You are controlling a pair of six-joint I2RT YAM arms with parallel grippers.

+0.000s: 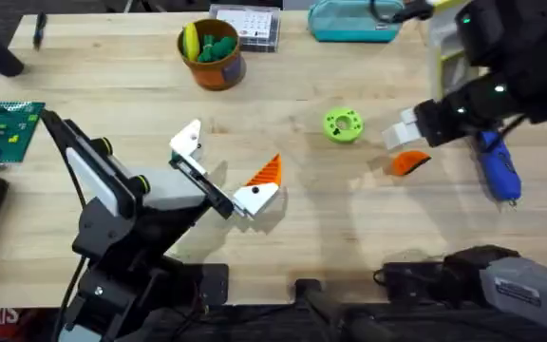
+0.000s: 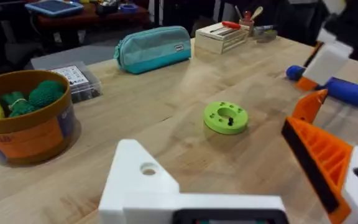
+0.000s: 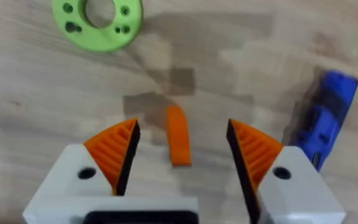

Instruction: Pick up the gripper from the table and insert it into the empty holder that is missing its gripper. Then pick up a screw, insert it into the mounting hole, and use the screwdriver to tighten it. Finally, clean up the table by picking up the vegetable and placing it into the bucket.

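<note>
My right claw (image 3: pixel 182 127) hangs released over the table (image 3: pixel 36 124), jaws spread wide. The gripper (image 3: pixel 178 144) lies flat between them, touching neither ribbed pad. The piece sits nearer one pad than the other. As I judge it, closing from here could push it sideways or tip it, so that it twists out of the pinch. It looks small and smooth, so a shallow grip might squirt it toward the screwdriver (image 3: pixel 328 118) lying just beside.

My left claw (image 1: pixel 226 161) is also released. Its wrist view shows what the overhead also does: one side is a bare white holder (image 2: pixel 143 177) with an open mounting hole, and the other carries its orange ribbed finger (image 2: pixel 319 155). The overhead gives the layout as well. The bucket (image 1: pixel 215 57) stands at the far side, well apart, with green and yellow things already in it.
</note>
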